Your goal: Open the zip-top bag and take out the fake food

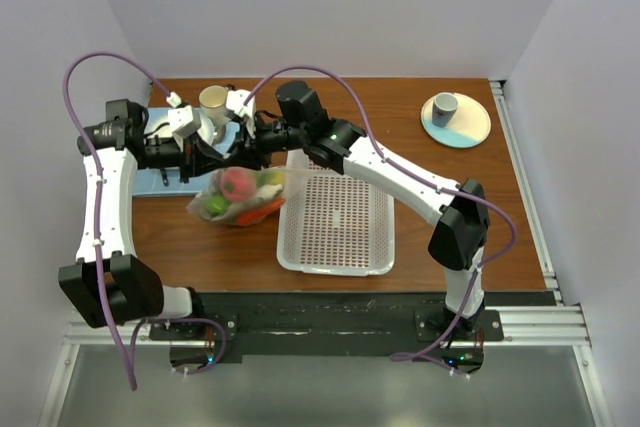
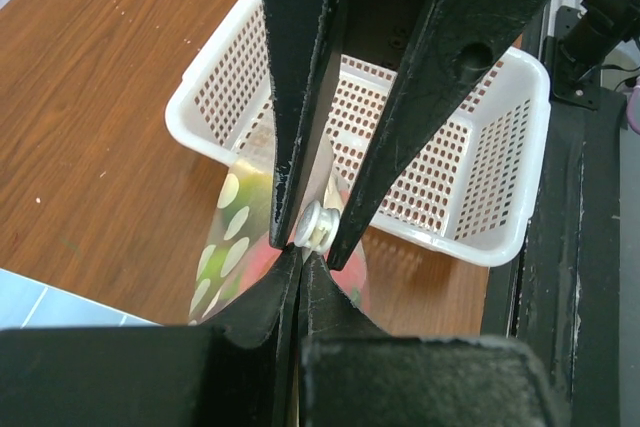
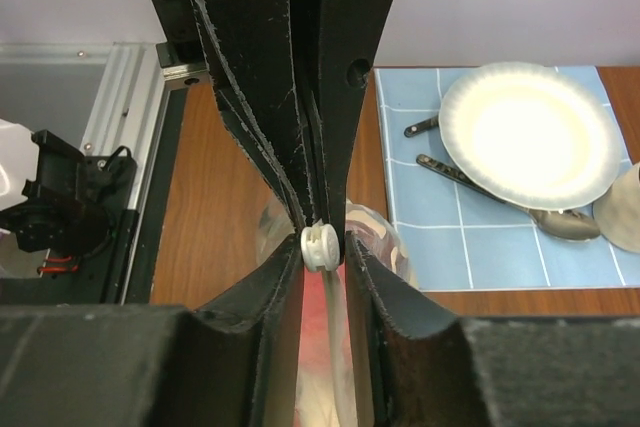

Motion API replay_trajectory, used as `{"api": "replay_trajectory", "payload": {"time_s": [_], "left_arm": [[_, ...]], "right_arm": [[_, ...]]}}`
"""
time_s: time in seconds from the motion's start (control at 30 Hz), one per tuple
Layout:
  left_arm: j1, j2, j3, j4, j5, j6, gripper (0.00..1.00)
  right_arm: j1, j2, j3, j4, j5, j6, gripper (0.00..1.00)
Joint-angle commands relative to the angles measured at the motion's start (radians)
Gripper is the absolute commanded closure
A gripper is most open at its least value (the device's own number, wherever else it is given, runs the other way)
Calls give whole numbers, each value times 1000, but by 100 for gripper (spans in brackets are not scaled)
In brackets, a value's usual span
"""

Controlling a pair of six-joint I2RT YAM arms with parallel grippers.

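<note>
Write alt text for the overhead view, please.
The left gripper and right gripper meet over a wooden table, both pinching the top of a clear zip-top bag of fake food beside a white basket.

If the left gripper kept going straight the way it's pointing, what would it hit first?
Most likely the right gripper, facing the left gripper tip to tip where both pinch the zip-top bag.

1. Zip-top bag (image 1: 240,199): top edge occupied by left gripper (image 2: 300,262) and right gripper (image 3: 322,269), both clamped there.
2. Basket (image 1: 290,247): just beside bag's right.
3. Blue mat (image 1: 150,179), cup (image 1: 213,99): close behind.
4. Table (image 1: 185,242): bare wood in front of bag; open passage.
</note>
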Motion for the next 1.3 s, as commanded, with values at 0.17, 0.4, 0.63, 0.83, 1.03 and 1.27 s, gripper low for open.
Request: {"api": "replay_trajectory", "payload": {"time_s": [0.17,0.4,0.63,0.83,1.03,1.27], "left_arm": [[-5,-42,22,-11,0,15,99],[-5,-52,16,-11,-8,18,99],[-5,-53,59,-11,-8,4,99],[-5,-62,85,-9,4,-11,99],[-3,-81,102,-11,10,-25,99],[-3,-92,138,-11,-16,-48,100]], "right_arm": [[5,-12,34,46,-6,20,78],[5,-24,8,34,-2,9,93],[0,-61,-79,11,34,-32,95],[-25,-95,-139,7,43,-34,96],[-29,-98,-151,12,35,-23,97],[-38,-127,-185,-17,67,-49,99]]}}
